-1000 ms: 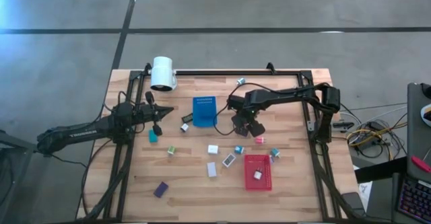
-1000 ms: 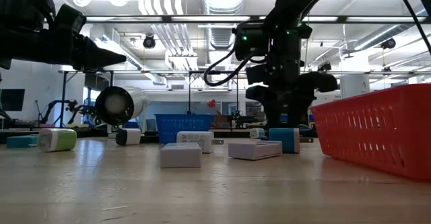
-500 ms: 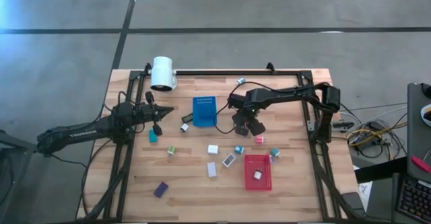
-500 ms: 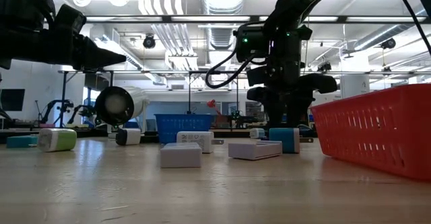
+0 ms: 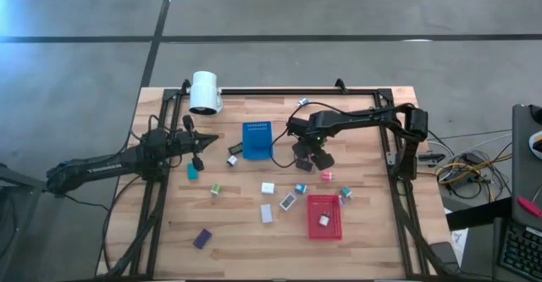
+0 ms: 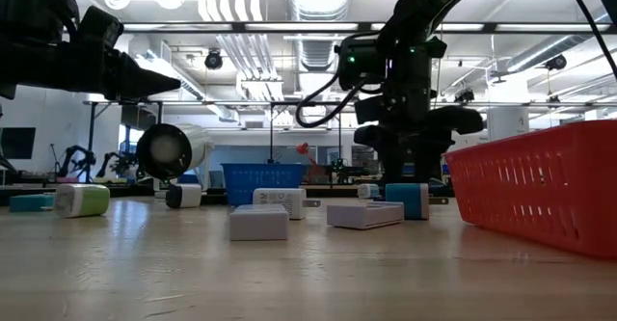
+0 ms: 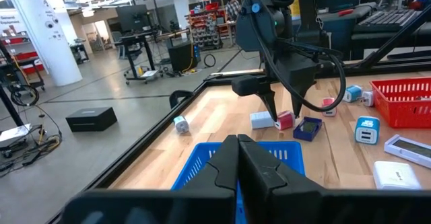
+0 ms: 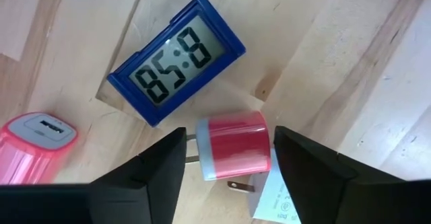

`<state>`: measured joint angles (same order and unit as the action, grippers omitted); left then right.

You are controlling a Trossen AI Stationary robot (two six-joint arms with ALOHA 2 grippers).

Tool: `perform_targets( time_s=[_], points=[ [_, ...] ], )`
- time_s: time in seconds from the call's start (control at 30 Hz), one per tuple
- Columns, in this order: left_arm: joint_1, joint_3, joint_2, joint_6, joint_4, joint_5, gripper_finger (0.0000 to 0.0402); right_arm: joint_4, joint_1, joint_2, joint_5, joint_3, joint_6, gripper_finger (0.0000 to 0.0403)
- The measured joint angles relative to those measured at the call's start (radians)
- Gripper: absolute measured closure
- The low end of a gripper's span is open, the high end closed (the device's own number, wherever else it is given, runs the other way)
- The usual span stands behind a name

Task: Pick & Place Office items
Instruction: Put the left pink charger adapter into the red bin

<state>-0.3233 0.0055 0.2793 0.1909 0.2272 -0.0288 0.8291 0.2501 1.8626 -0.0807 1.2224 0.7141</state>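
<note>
From above, the right gripper point(image 5: 310, 157) covers whatever lies beneath it, just right of the blue tray point(image 5: 257, 140); only its wrist camera shows the spot: a red plug point(image 8: 234, 152) lies on the wood between the two spread fingers point(image 8: 156, 165), with a gap on each side, so the claw stands released and grasps nothing; a blue clock point(image 8: 176, 57) reading 85:8 lies just beside the plug, a pink piece point(image 8: 35, 143) is cut off at the frame edge, and a white slip point(image 8: 273, 196) is half hidden behind the other finger. The left gripper point(image 5: 198, 156) hangs over the table's left part, fingers clenched together with nothing between them; its camera looks over the blue tray's rim point(image 7: 202, 161) toward the right arm. The other office items lie scattered: a teal block point(image 5: 192, 171), a green-and-white one point(image 5: 215, 189), white pieces point(image 5: 268, 188) at mid-table, a purple block point(image 5: 201, 238) near the front edge, and a white piece point(image 5: 323, 219) inside the red tray point(image 5: 323, 217); at this distance their shapes are hard to make out. In the low view the red tray's wall point(image 6: 540, 186) blocks everything behind it. Against a second ago, the right gripper has shifted only slightly and the items have not moved.
</note>
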Motion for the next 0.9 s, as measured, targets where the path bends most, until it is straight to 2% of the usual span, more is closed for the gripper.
perform_targets(
  time_s=[0.33, 0.9],
  points=[
    [0.000, 0.000, 0.000, 0.000, -0.001, 0.000, 0.0393, 0.000, 0.000, 0.000, -0.002, 0.000, 0.053, 0.0165],
    [0.000, 0.000, 0.000, 0.000, -0.002, 0.000, 0.0394, -0.027, 0.019, -0.006, -0.006, -0.048, 0.059, 0.0223]
  ],
)
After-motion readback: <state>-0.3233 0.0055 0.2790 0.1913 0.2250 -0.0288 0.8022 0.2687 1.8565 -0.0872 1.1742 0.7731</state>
